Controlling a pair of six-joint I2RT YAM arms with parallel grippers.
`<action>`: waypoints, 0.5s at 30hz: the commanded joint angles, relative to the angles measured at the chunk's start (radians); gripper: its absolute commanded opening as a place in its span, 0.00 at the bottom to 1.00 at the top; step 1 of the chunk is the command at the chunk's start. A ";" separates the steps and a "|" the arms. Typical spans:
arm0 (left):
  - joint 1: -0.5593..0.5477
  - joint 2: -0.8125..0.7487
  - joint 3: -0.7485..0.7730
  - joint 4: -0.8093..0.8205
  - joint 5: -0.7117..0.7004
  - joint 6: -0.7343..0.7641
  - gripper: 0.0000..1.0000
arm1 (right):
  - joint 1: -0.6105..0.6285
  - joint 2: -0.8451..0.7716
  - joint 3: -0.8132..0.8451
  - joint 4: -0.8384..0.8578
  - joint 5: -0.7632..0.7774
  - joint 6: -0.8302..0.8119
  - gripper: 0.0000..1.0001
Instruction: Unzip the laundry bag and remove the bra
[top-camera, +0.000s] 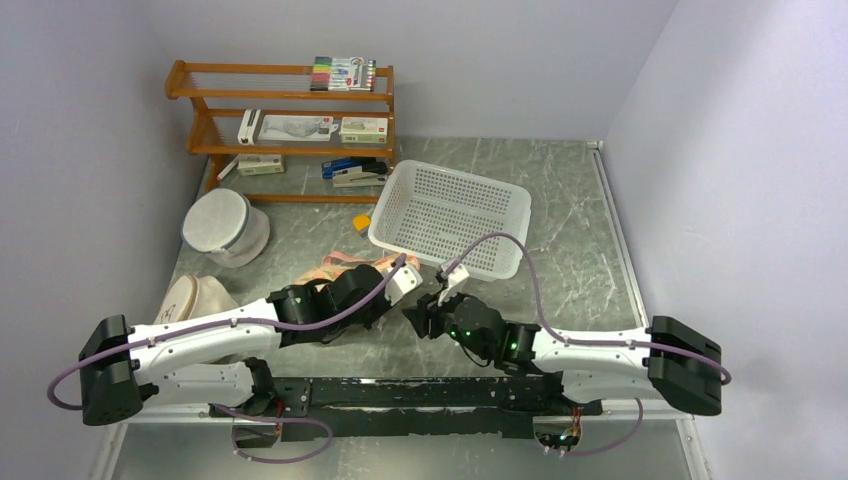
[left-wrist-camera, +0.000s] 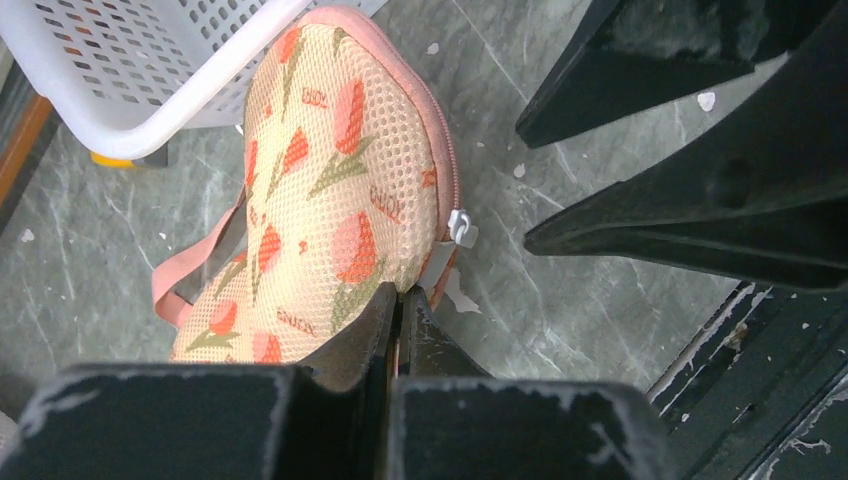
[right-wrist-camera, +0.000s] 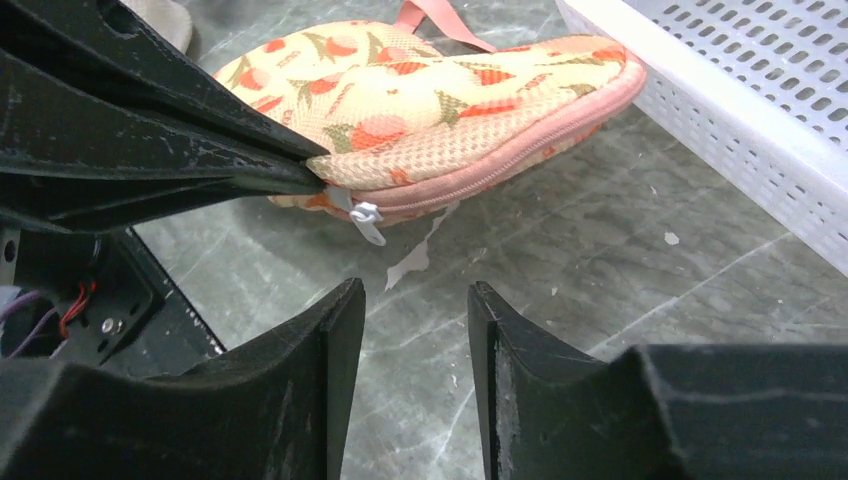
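Our left gripper pinches the zipped, flower-printed laundry bag, lying lengthwise across the right-wrist view's top; right gripper gapes empty.

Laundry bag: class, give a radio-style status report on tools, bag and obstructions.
Left tool shut on bag edge beside zip pull. Right tool open, short of pull. Bag zipped along visible edge, bra unseen. Basket close at bag's far end.

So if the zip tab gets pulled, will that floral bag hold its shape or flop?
Probably semi-stiff: the laundry bag holds a domed, padded shape. It looks light, so it would likely slide on the table without the left gripper pinching its edge. The zip pull dangles loosely and may slip.
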 joint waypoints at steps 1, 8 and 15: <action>0.039 0.000 0.040 0.005 0.082 -0.024 0.07 | 0.051 0.065 0.070 0.011 0.193 -0.029 0.39; 0.086 0.007 0.043 0.019 0.154 -0.035 0.07 | 0.085 0.149 0.062 0.192 0.217 -0.035 0.37; 0.105 0.035 0.055 0.013 0.189 -0.037 0.07 | 0.139 0.237 0.092 0.247 0.308 -0.041 0.37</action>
